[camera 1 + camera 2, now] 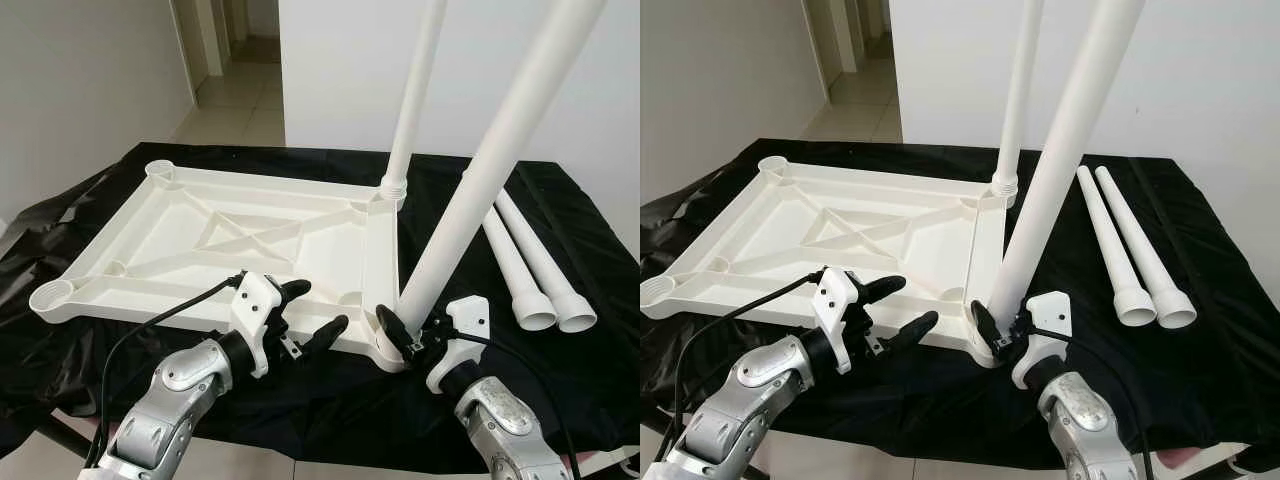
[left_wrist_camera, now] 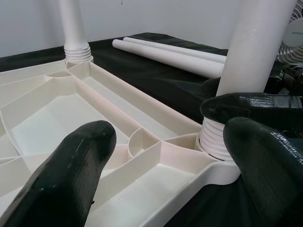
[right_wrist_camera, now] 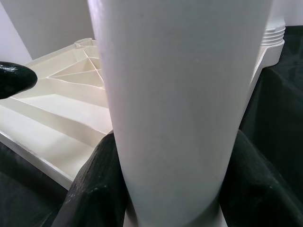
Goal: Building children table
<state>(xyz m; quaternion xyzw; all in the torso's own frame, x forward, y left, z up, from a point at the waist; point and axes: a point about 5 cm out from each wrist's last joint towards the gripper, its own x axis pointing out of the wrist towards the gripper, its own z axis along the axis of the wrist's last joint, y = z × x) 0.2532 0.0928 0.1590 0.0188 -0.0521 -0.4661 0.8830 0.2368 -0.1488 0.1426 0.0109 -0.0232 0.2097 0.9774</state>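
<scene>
The white tabletop lies upside down on a black cloth, ribs up. One white leg stands upright in the far right corner socket. A second leg leans in the near right corner socket, and my right gripper is shut on its base, one finger on each side. My left gripper hovers open over the tabletop's near edge, just left of that socket, holding nothing. Two more legs lie side by side on the cloth to the right.
Empty sockets sit at the near left corner and far left corner of the tabletop. The black cloth covers the work table up to a white wall. A doorway opens at the back left.
</scene>
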